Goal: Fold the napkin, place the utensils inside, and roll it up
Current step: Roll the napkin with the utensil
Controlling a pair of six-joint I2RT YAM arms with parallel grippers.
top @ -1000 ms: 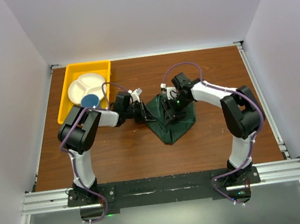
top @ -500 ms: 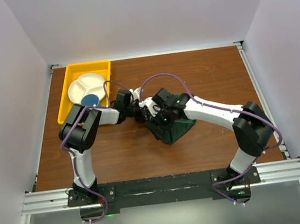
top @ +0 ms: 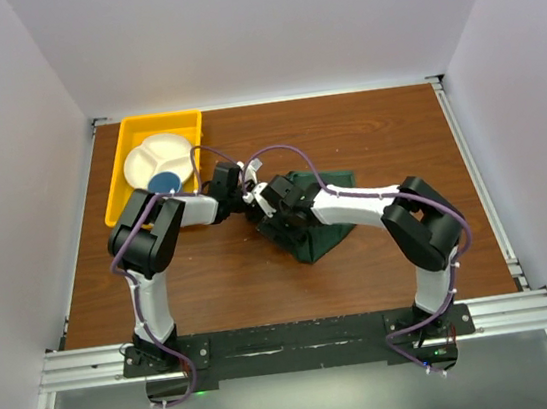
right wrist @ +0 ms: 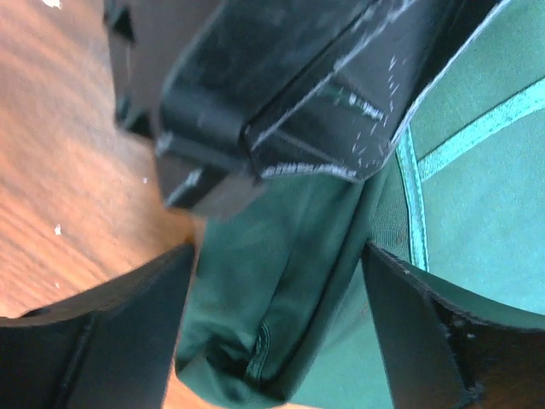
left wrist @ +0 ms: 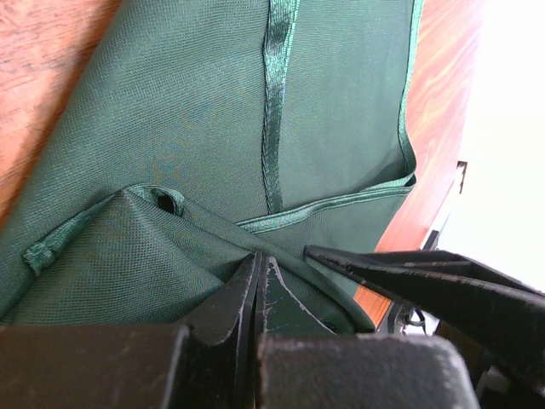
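The dark green napkin (top: 322, 226) lies crumpled at the table's middle. It fills the left wrist view (left wrist: 213, 128), showing its hems and a raised fold. My left gripper (top: 248, 192) (left wrist: 258, 262) is shut on that fold at the napkin's left corner. My right gripper (top: 270, 205) (right wrist: 277, 285) is open. Its jaws stand on either side of the bunched napkin corner (right wrist: 281, 281), right below the left gripper's fingers (right wrist: 281, 102). One right finger (left wrist: 426, 285) shows beside the left jaws. The utensils are out of view.
A yellow tray (top: 126, 135) stands at the far left, holding a white divided plate (top: 159, 159) and a blue cup (top: 162, 184). Bare wooden tabletop (top: 385, 129) lies around the napkin. White walls enclose the table.
My right arm has swung left, from the napkin's middle to the left corner beside my left gripper. The left gripper has stayed put, holding the cloth.
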